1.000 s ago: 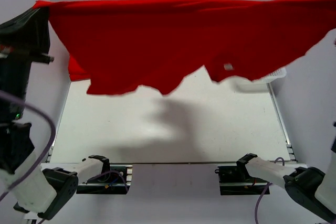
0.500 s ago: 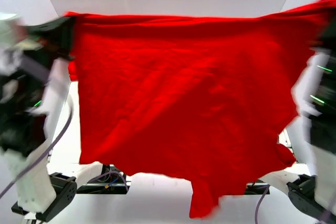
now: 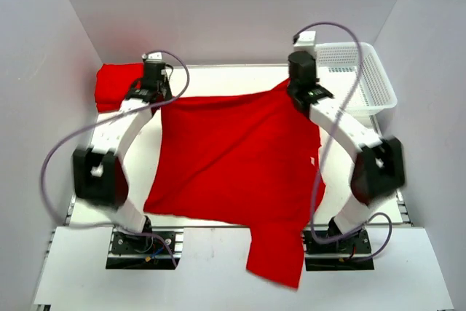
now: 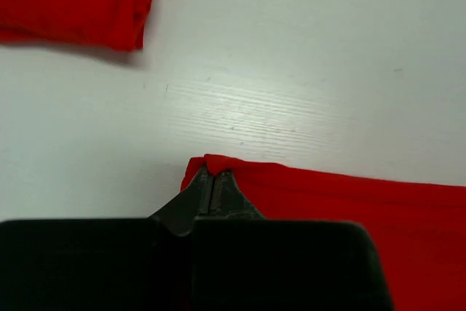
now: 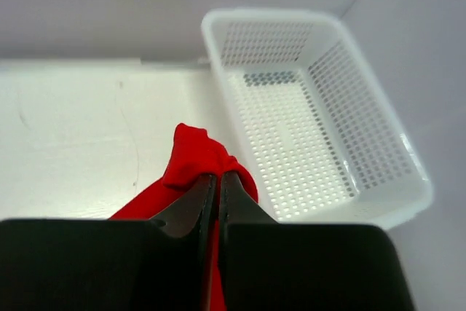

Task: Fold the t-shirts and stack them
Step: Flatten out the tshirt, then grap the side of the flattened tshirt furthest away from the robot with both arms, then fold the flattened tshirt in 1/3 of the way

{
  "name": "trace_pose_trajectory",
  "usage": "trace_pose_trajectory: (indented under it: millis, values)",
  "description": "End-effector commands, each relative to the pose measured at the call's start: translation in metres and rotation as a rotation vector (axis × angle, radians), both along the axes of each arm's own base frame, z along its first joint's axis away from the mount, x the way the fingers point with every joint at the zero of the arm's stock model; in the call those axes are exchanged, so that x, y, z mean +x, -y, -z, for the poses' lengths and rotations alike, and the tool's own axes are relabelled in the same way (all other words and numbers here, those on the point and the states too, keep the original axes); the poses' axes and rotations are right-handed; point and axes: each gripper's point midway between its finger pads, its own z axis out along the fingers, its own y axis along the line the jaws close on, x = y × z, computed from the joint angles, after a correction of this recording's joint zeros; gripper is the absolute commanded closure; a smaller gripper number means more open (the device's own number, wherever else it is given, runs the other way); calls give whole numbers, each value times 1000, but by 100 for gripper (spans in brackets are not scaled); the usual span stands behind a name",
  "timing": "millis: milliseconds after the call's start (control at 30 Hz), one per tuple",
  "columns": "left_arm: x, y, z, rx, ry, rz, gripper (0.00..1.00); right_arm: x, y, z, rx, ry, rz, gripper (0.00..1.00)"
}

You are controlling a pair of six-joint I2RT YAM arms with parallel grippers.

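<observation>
While the left gripper (image 4: 212, 174) is clamping its closed fingertips on one far corner of the t-shirt (image 3: 233, 154) and the right gripper (image 5: 217, 177) is pinching the other far corner in a bunched knot just beside the white mesh basket (image 5: 313, 17), the cloth is still hanging in the air. A second ago it was being held high like a curtain across the top view, and half a second ago it was sweeping down toward the near edge. Now it is coming down spread over the table (image 3: 233, 76), its far hem pulled nearly straight between the two grippers. Most of the body is still moving in the air with shallow wrinkles, but the near part is spilling over the table's front edge, where one flap, probably a sleeve, is dangling between the arm bases. Near the left gripper, at the far left corner, a folded red pile (image 3: 115, 84) is sitting apart from the spread shirt. I am judging that the fling is still under way and the shirt is yet to be laid down for folding, though the overhanging part is probably needing a tuck first, and both pinches are needing release once it is down.
</observation>
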Motion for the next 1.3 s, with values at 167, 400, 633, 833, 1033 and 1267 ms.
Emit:
trace_pose_trajectory:
  millis: [167,400,633,833,1033,1267]
  values:
    - [104,-26,39,1,19,-50,100,94,-35,44,63,-75,-65,100]
    - [150,-33,78,23,-41,6,100,123,-38,86,52,-163,-95,100]
    - [166,-36,78,8,-13,45,100,119,-38,98,70,-201,-106,100]
    - [145,-37,87,21,-46,65,100,85,-23,110,73,-286,-78,100]
    - [145,-39,89,35,-45,64,100,24,-19,137,180,-395,-66,100]
    - [153,-42,83,29,-31,62,100,-5,-8,160,190,-477,-22,100]
